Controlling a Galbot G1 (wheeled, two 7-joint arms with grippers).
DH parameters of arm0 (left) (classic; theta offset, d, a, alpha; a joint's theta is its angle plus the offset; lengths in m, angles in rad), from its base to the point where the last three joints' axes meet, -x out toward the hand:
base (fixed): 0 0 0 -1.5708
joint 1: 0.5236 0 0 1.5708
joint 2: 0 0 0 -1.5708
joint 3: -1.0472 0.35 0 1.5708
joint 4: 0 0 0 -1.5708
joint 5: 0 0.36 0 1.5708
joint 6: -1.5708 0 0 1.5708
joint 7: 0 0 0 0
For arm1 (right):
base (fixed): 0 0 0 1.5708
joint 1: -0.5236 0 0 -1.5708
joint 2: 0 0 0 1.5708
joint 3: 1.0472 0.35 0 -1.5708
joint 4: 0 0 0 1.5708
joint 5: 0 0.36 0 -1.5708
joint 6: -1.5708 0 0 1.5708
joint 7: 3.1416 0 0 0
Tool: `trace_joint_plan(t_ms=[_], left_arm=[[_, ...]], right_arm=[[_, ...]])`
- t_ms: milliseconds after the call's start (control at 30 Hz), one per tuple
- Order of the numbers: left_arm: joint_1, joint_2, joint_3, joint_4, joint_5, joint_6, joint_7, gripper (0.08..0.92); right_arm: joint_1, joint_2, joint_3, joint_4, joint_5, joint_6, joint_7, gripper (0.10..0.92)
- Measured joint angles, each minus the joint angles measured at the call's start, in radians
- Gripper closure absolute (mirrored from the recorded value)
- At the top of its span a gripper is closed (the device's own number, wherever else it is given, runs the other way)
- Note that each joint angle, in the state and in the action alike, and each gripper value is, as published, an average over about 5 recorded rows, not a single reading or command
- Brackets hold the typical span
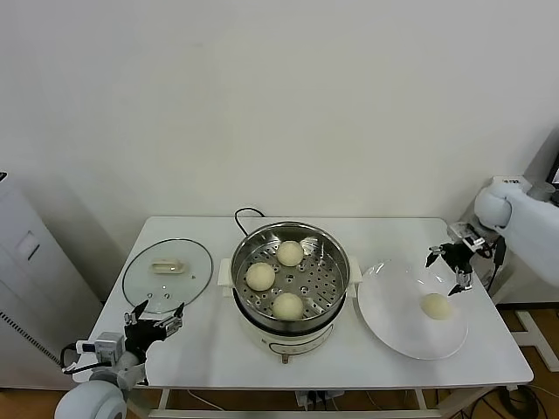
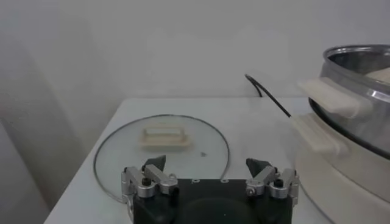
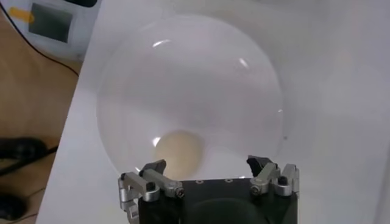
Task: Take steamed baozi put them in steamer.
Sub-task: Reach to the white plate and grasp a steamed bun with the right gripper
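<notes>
Take the steamer (image 1: 291, 281) as your landmark: it stands at the middle of the table (image 1: 218, 349), its lid off, and three steamed baozi already lie on its perforated tray. One bun (image 1: 290, 253) lies toward the wall side, one (image 1: 260, 276) toward the robot's left, and one (image 1: 287, 305) nearest the robot; they lie close together but apart.

To the steamer's right you have the white plate (image 1: 397, 327), just beside the pot's base. The fourth bun (image 1: 437, 305) lies on it, on the half away from the steamer. Your right pincer (image 1: 452, 262) hangs above the plate's far edge, beyond that bun and clear of it, with its fingers (image 3: 152, 173) spread wide and nothing between them. In the right wrist view the bun (image 3: 178, 152) lies just ahead of the fingers.

To the steamer's left the glass lid (image 1: 168, 272) lies flat on the table with its beige handle (image 1: 169, 266) up. Your left pincer (image 1: 155, 320) waits on the robot's side of the lid, raised over the table, also wide and holding nothing. A black cord (image 2: 268, 95) runs from the steamer's back toward the wall.
</notes>
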Motion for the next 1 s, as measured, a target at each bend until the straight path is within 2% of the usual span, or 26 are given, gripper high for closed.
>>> trace_joint_plan(t_ms=[700, 1000], left_arm=[[-0.003, -0.002, 0.007, -0.002, 0.007, 0.002, 0.000, 0.177], [-0.002, -0.003, 0.008, -0.005, 0.007, 0.003, 0.000, 0.177]], right_arm=[[-0.176, 0.011, 0.145, -0.047, -0.096, -0.014, 0.070, 0.215], [-0.211, 0.025, 0.190, -0.061, -0.108, -0.025, 0.071, 0.443]])
